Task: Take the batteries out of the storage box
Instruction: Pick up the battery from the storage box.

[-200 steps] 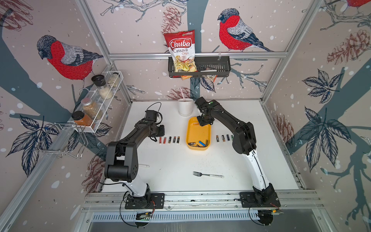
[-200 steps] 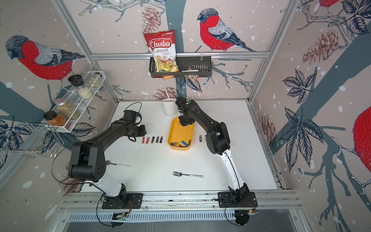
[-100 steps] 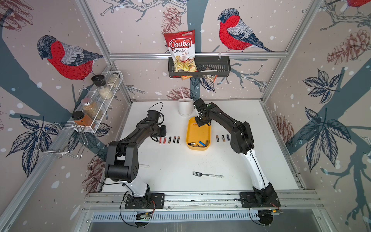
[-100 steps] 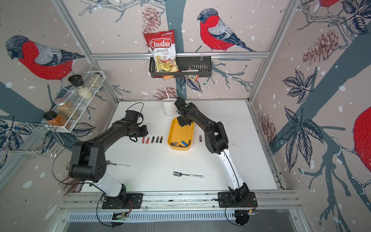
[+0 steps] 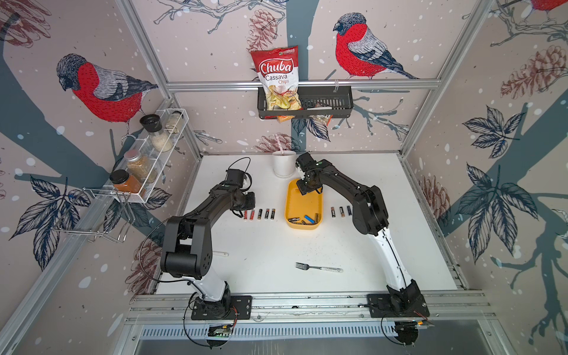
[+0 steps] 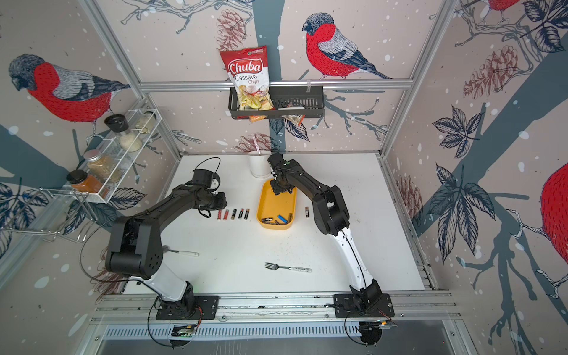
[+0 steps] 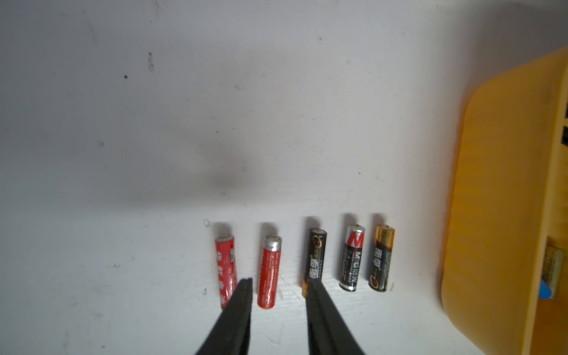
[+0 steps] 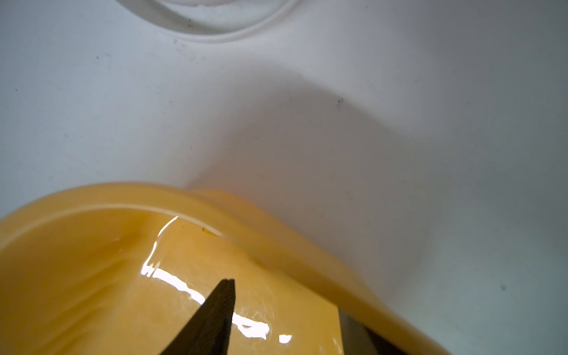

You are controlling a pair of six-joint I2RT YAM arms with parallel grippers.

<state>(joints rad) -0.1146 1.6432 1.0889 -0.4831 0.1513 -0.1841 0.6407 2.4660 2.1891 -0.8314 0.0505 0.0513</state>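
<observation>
Though unclear overhead, left fingers [image 7: 236, 313] straddle battery [image 7: 270, 270] ungripped, right fingers [image 8: 212, 319] inside box.

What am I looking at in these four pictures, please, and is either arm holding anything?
You see two robot arms, left and right, bolted at the table's near edge. Each ends in a two-fingered gripper.

Two pictures come from a camera pair overhead and show nearly the same whole scene. The other two come from cameras on the arms' wrists, looking along the fingers.

On the white table are:
- a yellow storage box with a few batteries at its near end
- five batteries in a row on the left arm's side
- three more on the right arm's side
- a fork
- a white cup

The left gripper is open, with a finger on either side of a red battery, not pinching it. The right gripper is open at the box's far end. Neither holds anything.
</observation>
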